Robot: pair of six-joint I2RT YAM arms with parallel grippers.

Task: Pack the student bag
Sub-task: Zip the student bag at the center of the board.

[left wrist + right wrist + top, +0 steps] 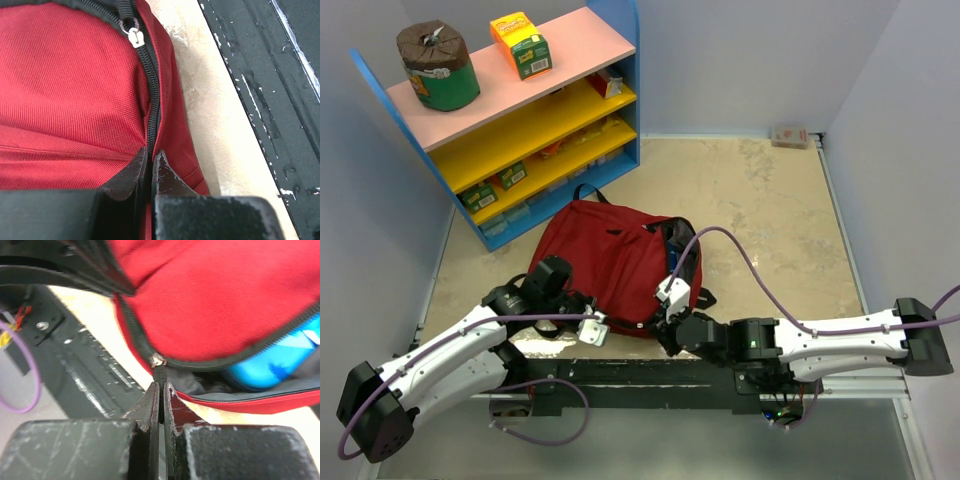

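Observation:
The student bag (605, 260), dark red with black zippers, lies on the table in front of both arms. My left gripper (592, 328) is at its near left edge. In the left wrist view it (150, 159) is shut on the bag's zipper seam (151, 110), with a metal zipper slider (134, 36) farther along. My right gripper (670, 300) is at the bag's near right edge. In the right wrist view it (160, 390) is shut on a black zipper pull strap (160, 374) below its slider (158, 360). The zip gapes open beside it, showing a blue pencil case (280, 362) inside.
A blue shelf unit (520, 110) with pink and yellow boards stands at the back left; a green can (438, 65) and an orange-green box (521, 43) sit on top. A small box (789, 136) lies in the far right corner. A black rail (650, 380) runs along the near edge.

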